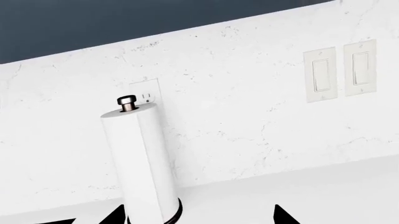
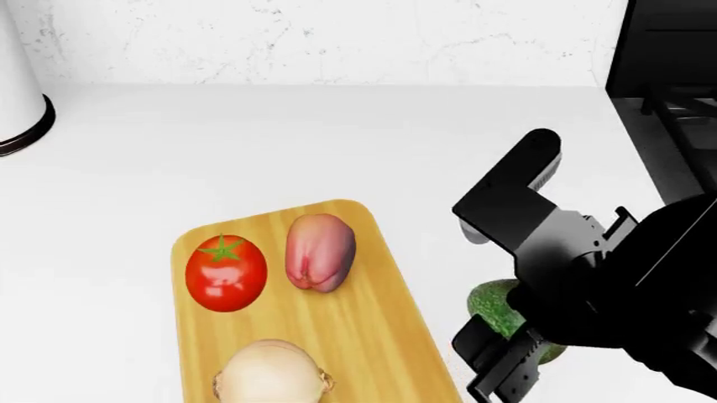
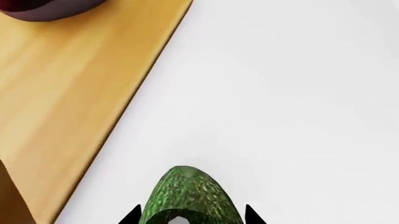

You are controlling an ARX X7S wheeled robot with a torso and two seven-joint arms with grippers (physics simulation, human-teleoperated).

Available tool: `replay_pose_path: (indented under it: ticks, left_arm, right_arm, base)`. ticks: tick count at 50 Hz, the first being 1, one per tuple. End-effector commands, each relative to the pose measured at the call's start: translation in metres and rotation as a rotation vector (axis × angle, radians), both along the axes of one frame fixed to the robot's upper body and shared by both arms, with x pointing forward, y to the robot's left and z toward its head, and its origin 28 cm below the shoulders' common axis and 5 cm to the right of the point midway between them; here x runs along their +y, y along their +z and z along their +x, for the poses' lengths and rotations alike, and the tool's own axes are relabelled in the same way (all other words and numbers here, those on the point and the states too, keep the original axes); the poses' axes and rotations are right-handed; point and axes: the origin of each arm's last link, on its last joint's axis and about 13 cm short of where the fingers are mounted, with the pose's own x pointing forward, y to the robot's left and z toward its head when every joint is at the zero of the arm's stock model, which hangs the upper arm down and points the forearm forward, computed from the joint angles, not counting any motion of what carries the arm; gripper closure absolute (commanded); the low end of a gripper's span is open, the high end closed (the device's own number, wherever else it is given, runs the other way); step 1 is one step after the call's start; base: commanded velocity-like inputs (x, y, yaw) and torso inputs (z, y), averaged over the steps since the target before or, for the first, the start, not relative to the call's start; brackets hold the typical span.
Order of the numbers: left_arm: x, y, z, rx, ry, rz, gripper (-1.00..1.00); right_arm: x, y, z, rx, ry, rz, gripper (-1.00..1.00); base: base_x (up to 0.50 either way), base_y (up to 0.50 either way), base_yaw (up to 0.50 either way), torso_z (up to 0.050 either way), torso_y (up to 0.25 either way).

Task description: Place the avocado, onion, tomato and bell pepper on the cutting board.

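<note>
On the board (image 2: 381, 294) lie the tomato (image 2: 225, 271), pepper (image 2: 319, 252) and onion (image 2: 272, 372). Right of it, off the wood, the avocado (image 3: 190, 196) sits between the right gripper's (image 3: 190, 215) fingertips, one at each flank; contact cannot be judged. Left gripper (image 1: 196, 219): only parted tips show, holding nothing, facing the towel roll (image 1: 142, 163).

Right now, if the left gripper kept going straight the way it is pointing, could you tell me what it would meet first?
Most likely the paper towel roll, which stands straight ahead between the left gripper's fingertips and the marble backsplash. It looks nearer than the wall, though depth is hard to judge from this wrist view.
</note>
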Motion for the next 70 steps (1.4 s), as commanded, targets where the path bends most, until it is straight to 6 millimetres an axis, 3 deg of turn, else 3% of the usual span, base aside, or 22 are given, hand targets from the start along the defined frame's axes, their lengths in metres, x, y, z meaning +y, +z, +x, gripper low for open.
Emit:
replay_pose_path:
  ticks: [1, 11, 19, 32, 40, 48, 52, 60, 70]
  left_arm:
    - [-0.001, 0.003, -0.001, -0.01, 0.0, 0.003, -1.0]
    - [-0.001, 0.003, 0.0, -0.017, -0.003, 0.0, -1.0]
    - [-0.002, 0.001, -0.001, -0.017, -0.004, -0.003, -1.0]
    - [0.0, 0.0, -0.003, -0.022, 0.008, 0.0, -1.0]
    - [0.0, -0.002, -0.001, -0.02, 0.005, -0.003, -1.0]
    - [0.0, -0.001, -0.002, -0.022, 0.009, 0.0, -1.0]
    - [0.0, -0.002, 0.0, -0.019, 0.008, 0.003, -1.0]
    - [0.001, -0.005, 0.002, -0.015, 0.006, -0.006, -1.0]
    - [0.001, -0.007, 0.002, -0.017, 0.01, -0.012, -1.0]
  right_arm:
    - [-0.008, -0.012, -0.005, 0.052, -0.032, -0.039, 1.0]
    - [-0.006, 0.003, -0.002, 0.014, -0.02, -0.038, 1.0]
    - [-0.001, 0.03, -0.003, -0.043, 0.018, -0.046, 1.0]
    - [0.021, 0.058, -0.017, -0.1, 0.127, 0.003, 1.0]
    - [0.029, 0.066, -0.031, -0.115, 0.17, -0.01, 1.0]
    - [0.037, 0.067, -0.029, -0.115, 0.213, -0.005, 1.0]
    - [0.044, 0.065, -0.03, -0.081, 0.11, 0.043, 1.0]
    - [0.055, 0.08, -0.037, -0.024, -0.021, 0.131, 1.0]
    - [0.07, 0.09, -0.043, 0.06, -0.099, 0.223, 1.0]
  base:
    - [0.0, 0.0, 0.0, 0.0, 0.0]
    - [0.0, 0.0, 0.0, 0.0, 0.0]
    - [0.0, 0.0, 0.0, 0.0, 0.0]
    - [0.0, 0.0, 0.0, 0.0, 0.0]
    - [0.0, 0.0, 0.0, 0.0, 0.0]
    - [0.0, 0.0, 0.0, 0.0, 0.0]
    - [0.0, 0.0, 0.0, 0.0, 0.0]
    - [0.0, 0.0, 0.0, 0.0, 0.0]
    - [0.0, 0.0, 0.0, 0.0, 0.0]
